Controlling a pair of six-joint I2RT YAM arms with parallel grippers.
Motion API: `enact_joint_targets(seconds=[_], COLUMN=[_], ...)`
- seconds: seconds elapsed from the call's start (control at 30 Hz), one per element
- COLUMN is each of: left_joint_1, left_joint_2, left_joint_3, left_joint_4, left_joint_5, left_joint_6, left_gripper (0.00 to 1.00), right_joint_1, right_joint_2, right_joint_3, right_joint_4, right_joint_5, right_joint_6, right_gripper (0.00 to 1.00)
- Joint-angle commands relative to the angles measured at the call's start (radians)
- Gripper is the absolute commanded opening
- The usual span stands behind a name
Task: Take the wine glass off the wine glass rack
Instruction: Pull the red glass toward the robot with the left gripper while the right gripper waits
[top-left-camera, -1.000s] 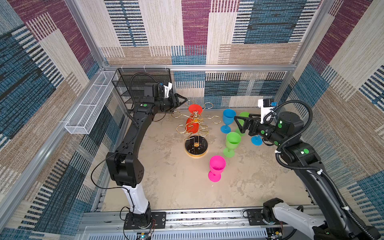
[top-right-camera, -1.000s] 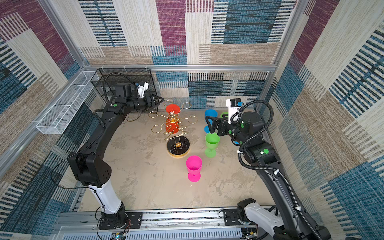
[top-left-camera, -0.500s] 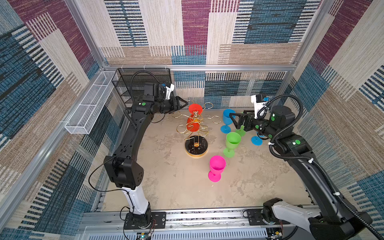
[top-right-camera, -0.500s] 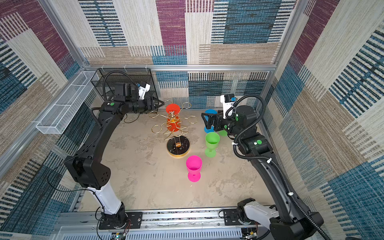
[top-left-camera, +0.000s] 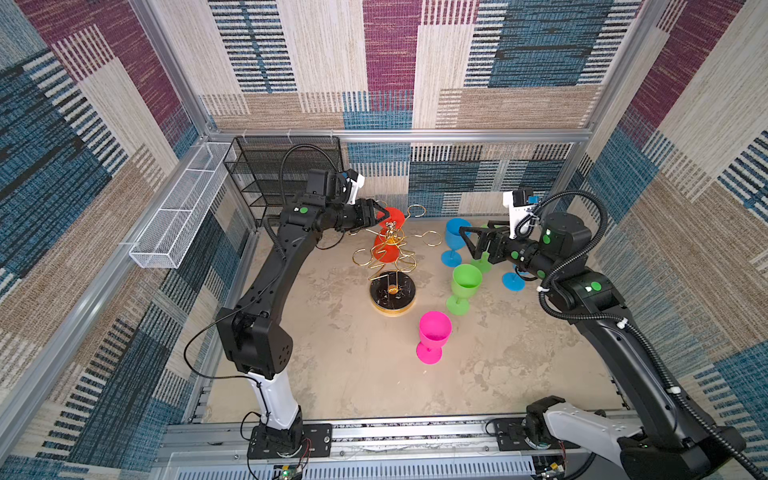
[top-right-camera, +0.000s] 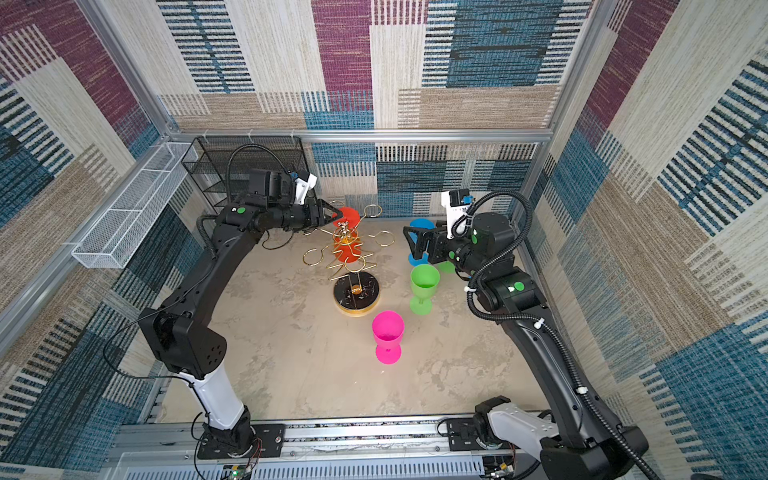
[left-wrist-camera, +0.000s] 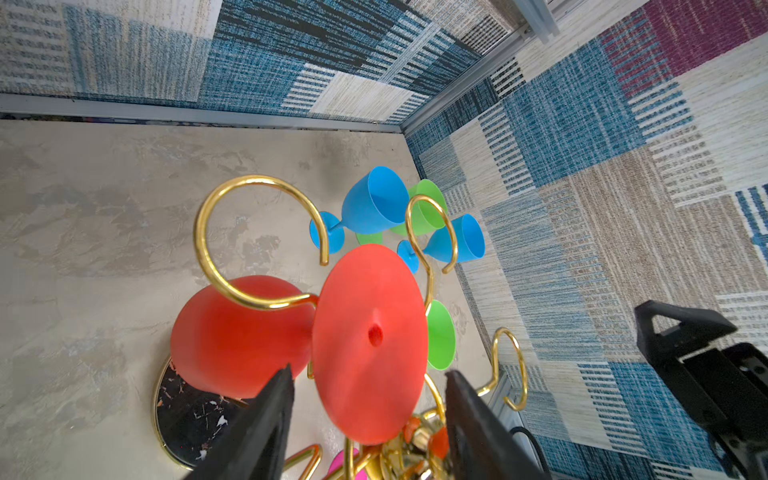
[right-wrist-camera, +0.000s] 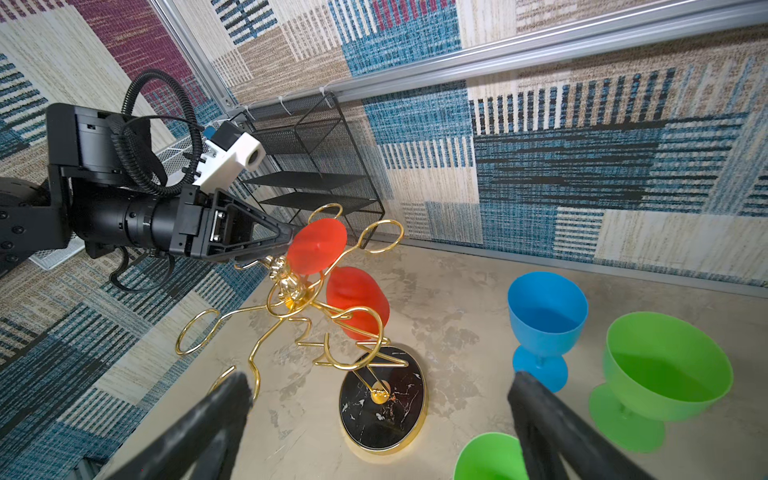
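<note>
Two level reaches: left fingers (left-wrist-camera: 266, 424) apart astride the red wine glass (left-wrist-camera: 370, 345) foot (right fingers (right-wrist-camera: 208, 419) agape)

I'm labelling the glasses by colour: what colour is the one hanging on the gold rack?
Red-orange. The wine glass shows best in the right wrist view.

Nothing here can be read: I can make out no words, numbers, brand marks or labels on anything in view.
</note>
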Motion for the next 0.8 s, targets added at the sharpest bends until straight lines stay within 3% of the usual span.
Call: enact_joint_targets(seconds=[0.0,0.23,0.77], left_joint_1=[-0.003,-0.008,-0.017], left_joint_2=[0.001,0.018,0.032], left_joint_3=[0.004,0.017,0.009], left_joint_4=[-0.012,-0.01,0.051], left_joint_5=[-0.066,-0.086,-0.086], left_joint_6=[0.026,0.009,-0.047], left_gripper=[0.61,0.6,0.44], right_joint_1=[0.0,-0.001,0.0], right_joint_2=[-0.009,-0.02,-0.045], right_joint_3=[0.002,-0.003,-0.011], right_joint_4=[0.029,0.025,0.014], right_joint_5=[0.014,0.025,0.042], right_joint_6=[-0.015,-0.02,-0.022], right_gripper=[0.99,0.99,0.99])
